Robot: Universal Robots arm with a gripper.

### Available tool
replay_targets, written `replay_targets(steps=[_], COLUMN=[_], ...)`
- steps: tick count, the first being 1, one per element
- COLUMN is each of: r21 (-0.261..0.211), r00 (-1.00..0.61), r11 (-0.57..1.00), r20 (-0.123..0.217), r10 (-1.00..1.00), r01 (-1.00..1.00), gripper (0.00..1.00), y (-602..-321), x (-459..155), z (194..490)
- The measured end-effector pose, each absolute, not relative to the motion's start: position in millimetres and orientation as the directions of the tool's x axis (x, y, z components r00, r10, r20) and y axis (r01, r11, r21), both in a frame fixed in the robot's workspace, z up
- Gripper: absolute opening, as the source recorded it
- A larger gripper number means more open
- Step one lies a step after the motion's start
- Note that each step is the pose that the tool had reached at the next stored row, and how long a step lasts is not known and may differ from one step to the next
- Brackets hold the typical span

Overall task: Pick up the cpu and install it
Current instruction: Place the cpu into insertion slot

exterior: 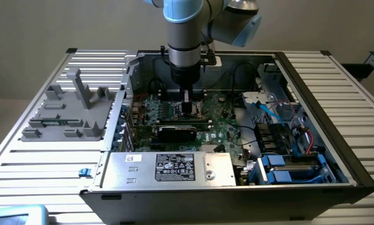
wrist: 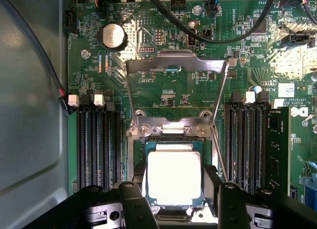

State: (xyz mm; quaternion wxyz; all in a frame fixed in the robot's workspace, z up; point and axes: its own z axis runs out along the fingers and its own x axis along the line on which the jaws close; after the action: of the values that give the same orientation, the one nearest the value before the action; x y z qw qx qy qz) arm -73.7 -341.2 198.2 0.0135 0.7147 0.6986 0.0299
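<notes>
- Now I am clamping the two fingers (wrist: 134, 203) of my gripper (wrist: 177, 201) on the one cpu (wrist: 174, 174), at its sides.
- I am holding it at the one socket (wrist: 171, 139), its one frame (wrist: 176, 65) standing open, between two slot banks (wrist: 99, 144).

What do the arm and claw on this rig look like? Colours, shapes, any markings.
Arm: silver-grey tubular links with light-blue joint caps, stepping down to a black wrist section with small black fittings on both sides. Claw: black; in the wrist view, blocky black parts with round screw heads and silver-grey metal pieces. No markings can be read.
</notes>
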Motion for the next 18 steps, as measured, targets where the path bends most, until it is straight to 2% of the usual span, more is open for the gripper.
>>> replay_targets(steps=[18], r21=[0.061], r00=[0.026], r11=[-0.028], r20=[0.031], r10=[0.999], r01=[0.998], gripper=[0.55], y=[-341.9], x=[-73.7], z=[197.9])
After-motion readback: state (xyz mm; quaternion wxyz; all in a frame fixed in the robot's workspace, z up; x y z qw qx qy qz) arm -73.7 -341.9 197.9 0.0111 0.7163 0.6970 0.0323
